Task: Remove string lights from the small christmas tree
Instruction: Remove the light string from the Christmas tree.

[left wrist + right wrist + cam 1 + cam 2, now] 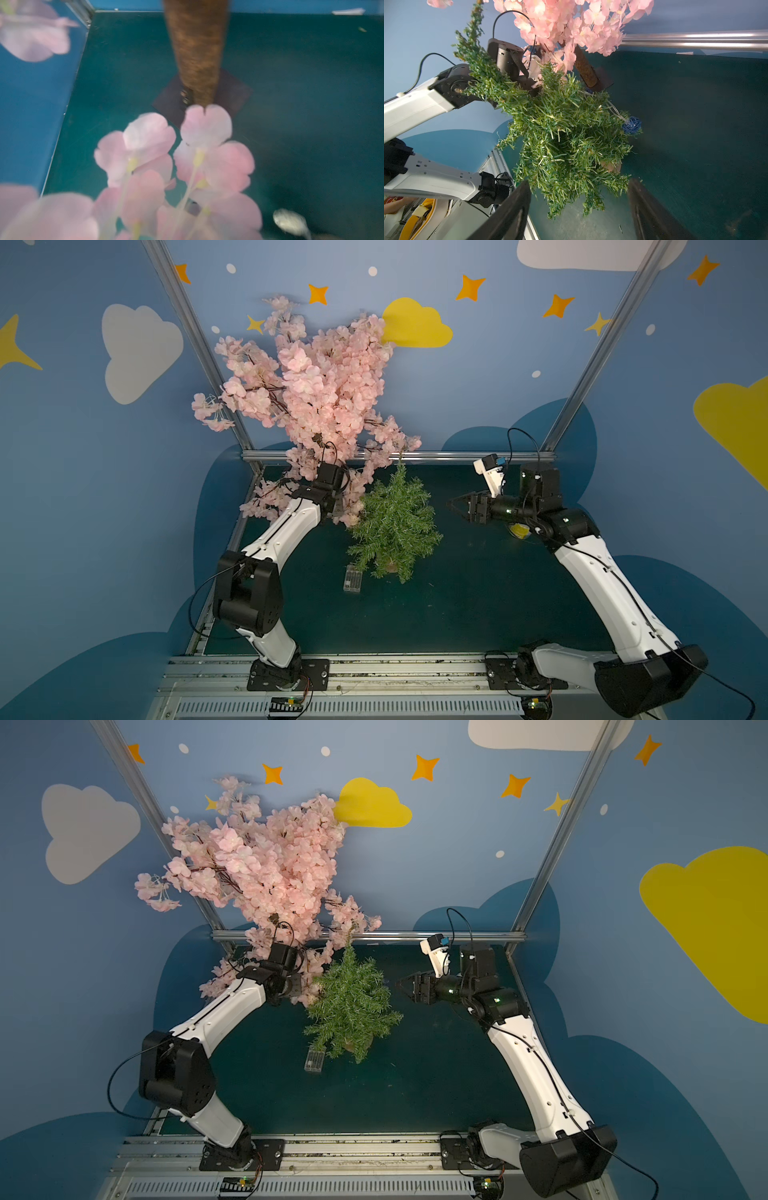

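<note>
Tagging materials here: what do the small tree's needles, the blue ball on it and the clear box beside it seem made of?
The small christmas tree: probably plastic; flat-cut matte green strips. The blue ball: woven strands, maybe rattan or wire; open matte weave. The battery box: likely hard clear plastic; glossy, green table showing through.

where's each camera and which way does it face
Top views: high behind the arms, looking down and forward at the small christmas tree and blossom tree; both arms show.
Left wrist: on the left arm among petals, facing the blossom tree's trunk; no robot parts show.
Right wrist: on the right arm, facing the small christmas tree past the open right end effector; left arm shows.
Shared: both wrist views catch the trunk.
</note>
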Motion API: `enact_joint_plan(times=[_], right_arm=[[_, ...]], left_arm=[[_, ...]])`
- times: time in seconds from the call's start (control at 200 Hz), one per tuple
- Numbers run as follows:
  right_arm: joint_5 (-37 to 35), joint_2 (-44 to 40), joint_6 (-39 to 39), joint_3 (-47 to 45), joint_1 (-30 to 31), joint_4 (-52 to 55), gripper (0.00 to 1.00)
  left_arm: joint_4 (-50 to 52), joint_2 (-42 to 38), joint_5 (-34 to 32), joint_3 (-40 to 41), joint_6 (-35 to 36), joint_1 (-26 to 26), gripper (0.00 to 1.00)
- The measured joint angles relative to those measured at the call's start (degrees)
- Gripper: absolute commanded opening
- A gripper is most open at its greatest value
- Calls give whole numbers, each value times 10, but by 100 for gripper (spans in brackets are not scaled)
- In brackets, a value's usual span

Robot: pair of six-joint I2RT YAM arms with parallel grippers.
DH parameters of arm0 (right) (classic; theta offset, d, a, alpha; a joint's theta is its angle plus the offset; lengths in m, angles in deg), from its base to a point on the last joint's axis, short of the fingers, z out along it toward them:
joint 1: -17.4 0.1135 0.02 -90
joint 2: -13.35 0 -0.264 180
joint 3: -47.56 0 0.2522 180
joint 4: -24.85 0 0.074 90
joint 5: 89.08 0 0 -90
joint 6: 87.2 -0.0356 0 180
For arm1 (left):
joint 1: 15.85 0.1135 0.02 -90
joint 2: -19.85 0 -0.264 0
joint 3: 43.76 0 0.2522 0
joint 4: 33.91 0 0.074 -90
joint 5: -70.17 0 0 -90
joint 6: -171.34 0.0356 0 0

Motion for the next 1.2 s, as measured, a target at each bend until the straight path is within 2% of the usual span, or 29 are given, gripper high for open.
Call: enact_joint_plan(times=[0.15,0.305,0.481,0.701,0.806,0.931,1.047,1.202], right_arm=[[0,7,0,0,0,0,75],[0,23,0,0,0,-3,75],[2,38,0,-1,0,-7,75],[5,38,-1,-12,-1,-21,74],[4,38,-1,-13,-3,-22,74],[4,38,-1,-13,-3,-22,74],[4,36,-1,-15,-4,-22,74],[5,31,-3,-20,-4,-22,75]], left_arm=[[-23,54,2,11,0,40,3],[-51,51,14,95,-9,59,3],[-53,-7,43,175,-15,61,3],[-51,-96,113,187,-9,50,3],[-33,-116,146,168,0,35,3],[2,-144,167,102,11,19,3],[18,-206,164,43,19,16,3],[27,-298,165,-45,19,39,3]])
